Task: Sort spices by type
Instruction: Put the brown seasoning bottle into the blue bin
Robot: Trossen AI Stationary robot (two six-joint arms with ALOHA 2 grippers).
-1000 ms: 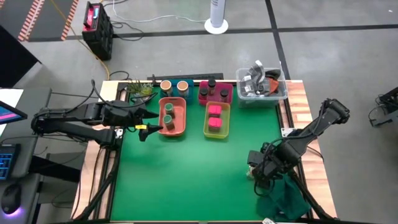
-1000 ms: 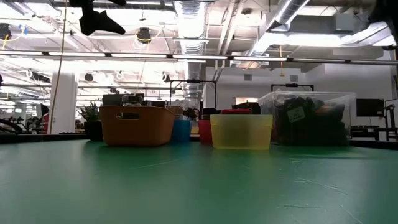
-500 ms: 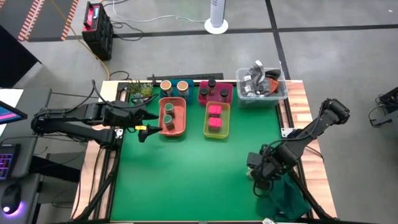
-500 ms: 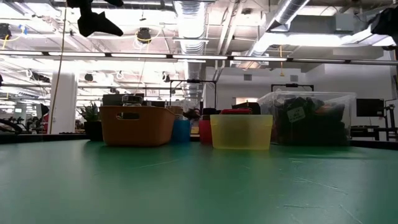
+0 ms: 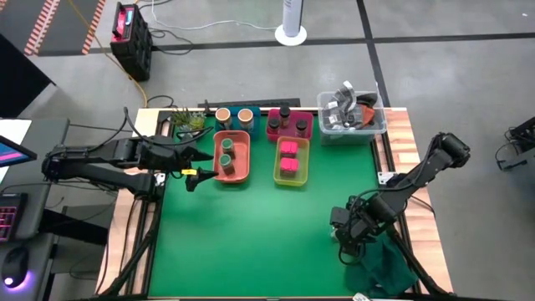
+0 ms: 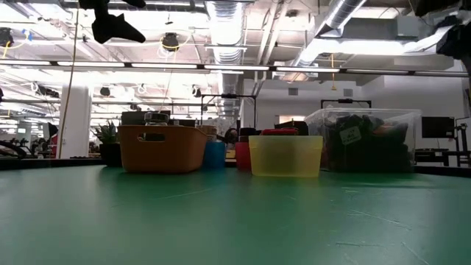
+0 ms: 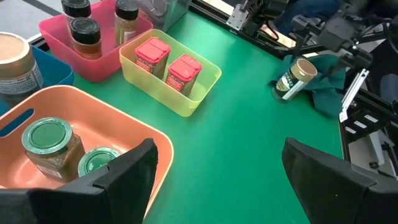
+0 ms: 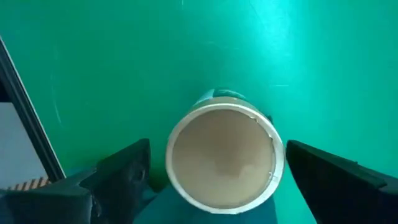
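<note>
The right gripper (image 5: 340, 224) is down low at the near right corner of the green table (image 5: 251, 234), fingers spread wide with a tan-topped jar (image 8: 224, 158) sitting between them, not clamped. From the left wrist view that same jar (image 7: 295, 78) stands upright beside a dark green cloth (image 7: 323, 93), next to the right arm's frame. The right wrist view looks straight at its round tan top, one dark finger (image 8: 118, 174) off to each side and clear of the jar.

The left gripper (image 5: 194, 170) hovers at the far left of the table, just beside the orange tray (image 5: 242, 174), jaws wide and holding nothing. In that tray stand two green-topped jars (image 7: 50, 140). Next to it, the yellow tray (image 7: 196, 93) has two pink boxes (image 7: 168, 62) side by side. Behind those, the pink tray (image 7: 56, 31) holds black-capped bottles (image 7: 84, 34), and the blue tray (image 7: 53, 73) has another tan-topped jar, only partly seen in the left wrist view; from above there are two tan tops (image 5: 234, 116) in it.

A clear box (image 5: 351, 117) of grey clutter sits at the far right corner. From table height the trays line up across the back, orange on the left, yellow in the middle, the clear box on the right
</note>
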